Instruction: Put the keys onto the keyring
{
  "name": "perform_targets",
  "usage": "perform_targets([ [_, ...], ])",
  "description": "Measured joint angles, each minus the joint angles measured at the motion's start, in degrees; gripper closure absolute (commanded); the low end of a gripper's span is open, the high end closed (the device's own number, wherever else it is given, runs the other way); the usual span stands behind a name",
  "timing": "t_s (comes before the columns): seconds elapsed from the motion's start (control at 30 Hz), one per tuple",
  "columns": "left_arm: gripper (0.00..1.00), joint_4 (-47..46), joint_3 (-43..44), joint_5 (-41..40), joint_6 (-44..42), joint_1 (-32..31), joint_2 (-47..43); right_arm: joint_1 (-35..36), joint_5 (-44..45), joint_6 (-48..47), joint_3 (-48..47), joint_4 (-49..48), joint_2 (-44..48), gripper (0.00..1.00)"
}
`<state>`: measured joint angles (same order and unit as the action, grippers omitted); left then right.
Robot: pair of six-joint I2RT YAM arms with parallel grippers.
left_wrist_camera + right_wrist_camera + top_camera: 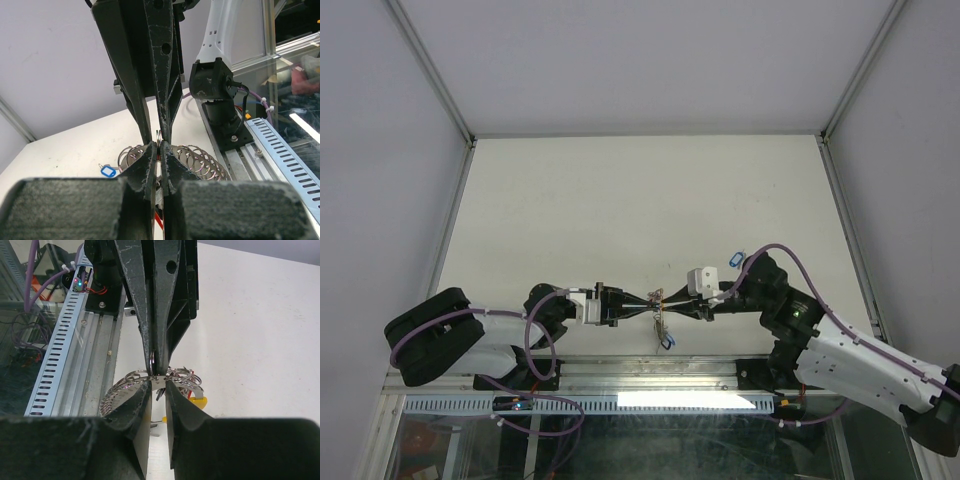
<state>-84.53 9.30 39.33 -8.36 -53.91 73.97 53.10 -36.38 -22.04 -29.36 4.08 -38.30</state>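
Midway along the near edge of the surface [620, 200], the left gripper [646, 302] and right gripper [670, 304] meet tip to tip. Left jaws pinch the keyring [200, 159]; right jaws are closed, apparently on one of the keys [159, 378]. A blue-tagged key [735, 258] lies apart.

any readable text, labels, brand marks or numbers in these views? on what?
No readable text in any view.
Blue key tag: too small to tell if anything is written on it.
Yellow key tag: mostly hidden, no writing visible.
Keyring: bare metal, no marking visible.
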Motion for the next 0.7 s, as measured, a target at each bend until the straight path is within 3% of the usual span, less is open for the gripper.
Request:
perform_targets([
  [0.4,1.00,-0.02,0.22,-0.22,0.02,0.02,1.01,-0.04,-1.22,0.79,0.00,-0.94,-0.70,0.83],
  [0.7,1.00,-0.02,0.22,-0.28,0.22,0.39,1.01,-0.42,-1.44,0.92,-0.31,-1.22,-1.95,1.00],
])
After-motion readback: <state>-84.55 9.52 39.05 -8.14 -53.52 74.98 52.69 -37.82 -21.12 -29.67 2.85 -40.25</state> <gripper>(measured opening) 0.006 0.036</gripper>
